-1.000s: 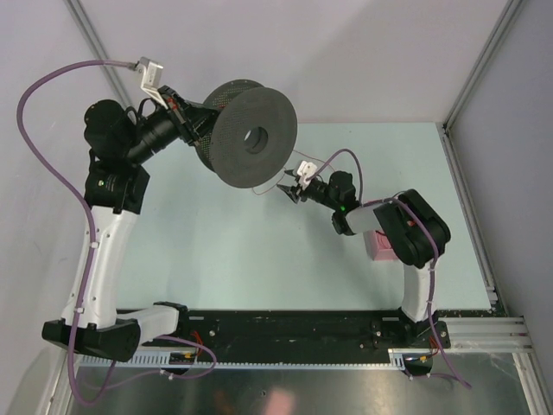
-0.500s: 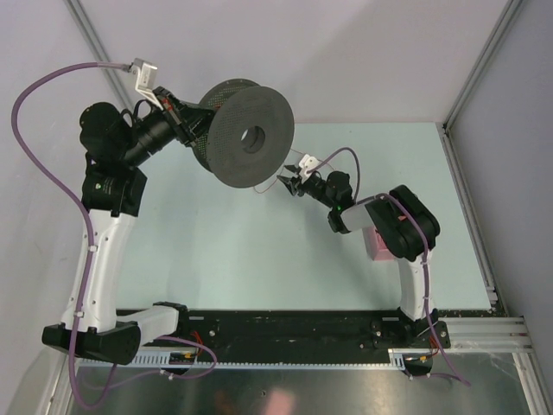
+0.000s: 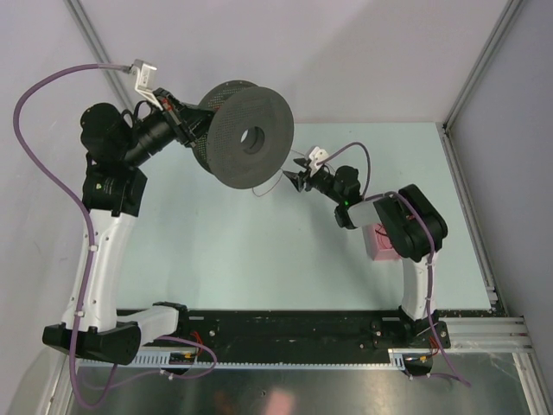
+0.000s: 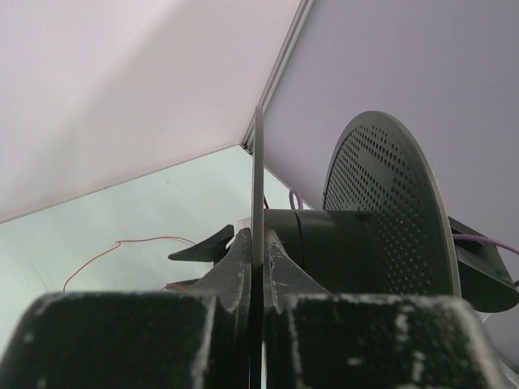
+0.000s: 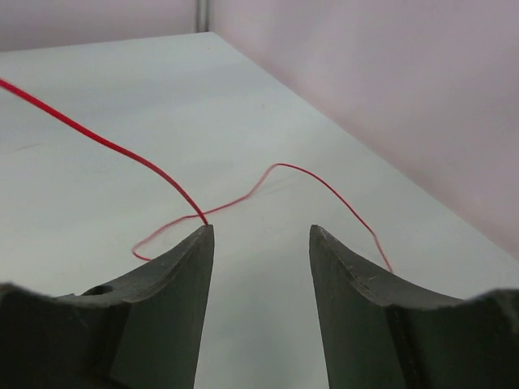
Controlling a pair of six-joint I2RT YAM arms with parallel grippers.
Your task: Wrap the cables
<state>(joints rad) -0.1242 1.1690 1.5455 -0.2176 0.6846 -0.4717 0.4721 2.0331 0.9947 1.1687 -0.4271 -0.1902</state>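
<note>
My left gripper [image 3: 192, 121] is shut on the near flange [image 4: 258, 162] of a black spool [image 3: 251, 138] and holds it up above the table's far left. The spool's hub [image 4: 324, 243] and perforated far flange [image 4: 389, 203] show in the left wrist view. A thin red cable [image 5: 105, 142] runs from the upper left to my right gripper's left fingertip [image 5: 203, 231], then loops loosely over the table [image 5: 324, 182]. My right gripper [image 5: 261, 231] is open, nothing between its fingers, and sits just right of the spool [image 3: 298, 177]. The cable also shows in the left wrist view [image 4: 122, 243].
A pink block [image 3: 378, 246] lies on the pale green table [image 3: 259, 259] under the right arm's elbow. Grey walls and an aluminium frame [image 3: 471, 207] bound the table at the back and right. The black base rail [image 3: 285, 328] runs along the near edge.
My right gripper has moved away from me and slightly right. The left arm shifted the spool a little, then held still.
</note>
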